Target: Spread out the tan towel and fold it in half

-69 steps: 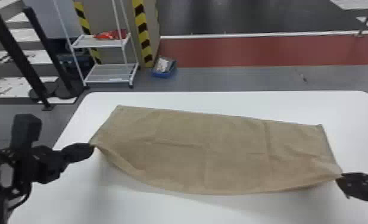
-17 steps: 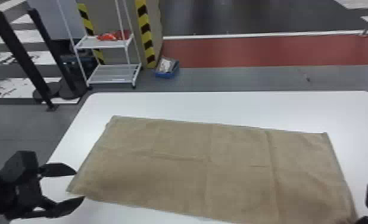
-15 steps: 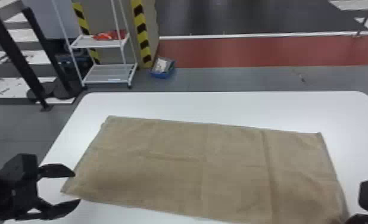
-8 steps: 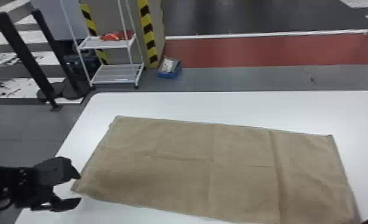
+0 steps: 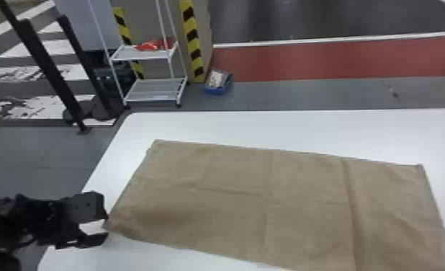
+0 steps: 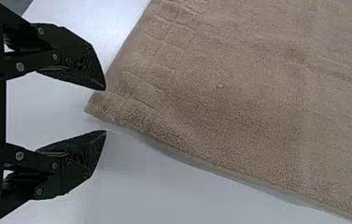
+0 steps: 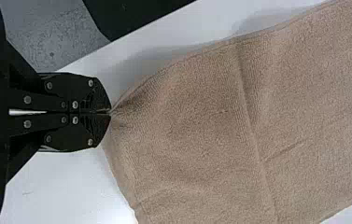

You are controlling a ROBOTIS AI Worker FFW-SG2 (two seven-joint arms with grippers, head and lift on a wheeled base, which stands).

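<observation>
Tan towel (image 5: 232, 209): lay spread and lightly creased on the worktop (image 5: 297, 129).
Left hand (image 6: 105, 110): stood with fingers apart about a near corner.
Right hand (image 7: 110, 112): was clamped on another, gathered corner.
Fold technique: probably required pinching the free corner securely, then lifting both evenly.

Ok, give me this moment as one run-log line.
tan towel: mostly flat, creased, on white table | left gripper: jaws open around a towel corner | right gripper: jaws shut on towel, fabric gathered there
</observation>
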